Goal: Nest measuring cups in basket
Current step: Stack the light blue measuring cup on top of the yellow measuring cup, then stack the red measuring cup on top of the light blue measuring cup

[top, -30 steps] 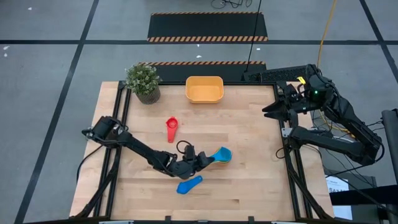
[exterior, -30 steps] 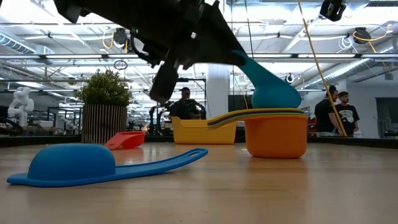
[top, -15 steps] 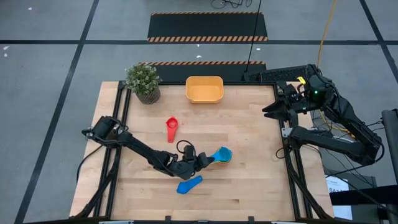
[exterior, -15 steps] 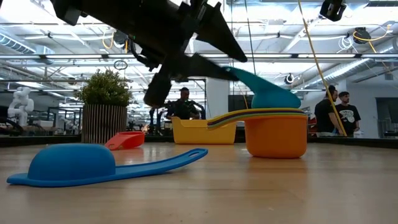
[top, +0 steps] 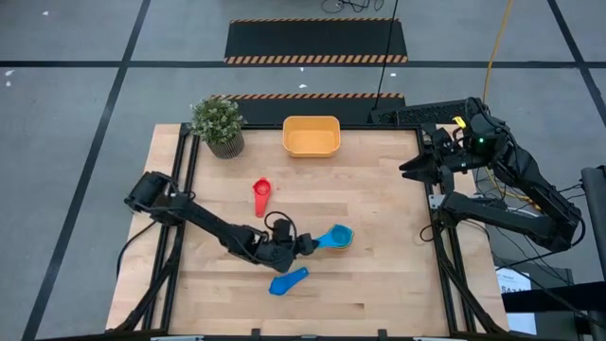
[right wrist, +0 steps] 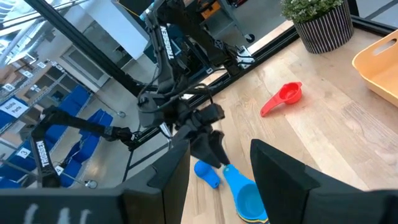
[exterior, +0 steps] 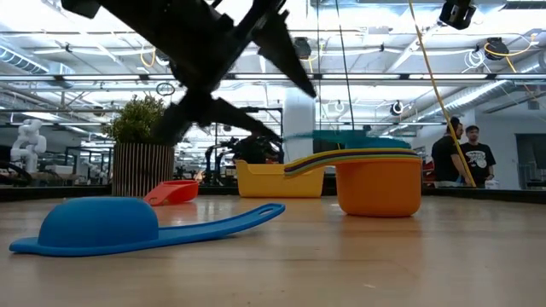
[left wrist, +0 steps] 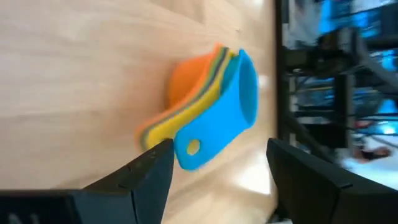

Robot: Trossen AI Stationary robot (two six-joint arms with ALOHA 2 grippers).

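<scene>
A stack of nested measuring cups point(top: 338, 236) stands on the table right of centre: orange point(exterior: 380, 183) at the bottom and light blue point(left wrist: 230, 106) on top, lying level. My left gripper point(top: 305, 241) is open just left of the stack, its fingers on either side of the top cup's handle end point(left wrist: 191, 148). A dark blue cup point(top: 288, 280) lies mouth down near the front edge. A red cup point(top: 261, 192) lies toward the far left. The orange-yellow basket point(top: 311, 135) sits at the far edge. My right gripper point(right wrist: 214, 168) waits open, high off the table's right edge. My left gripper has one fingertip point(left wrist: 163, 149) right beside the light blue cup's handle end point(left wrist: 191, 148); I cannot tell whether it touches. The other finger point(left wrist: 292, 162) stands well clear. The cup sits in the stack.
A potted plant point(top: 219, 123) stands at the far left corner, left of the basket. Bare wood lies between the stack, the red cup and the basket. People stand in the room beyond the table.
My left gripper has opened and let go of the light blue cup's handle, tipping its fingers upward. The cup, which stood tilted with its handle raised, has dropped level into the stack. The stack itself stayed put.
</scene>
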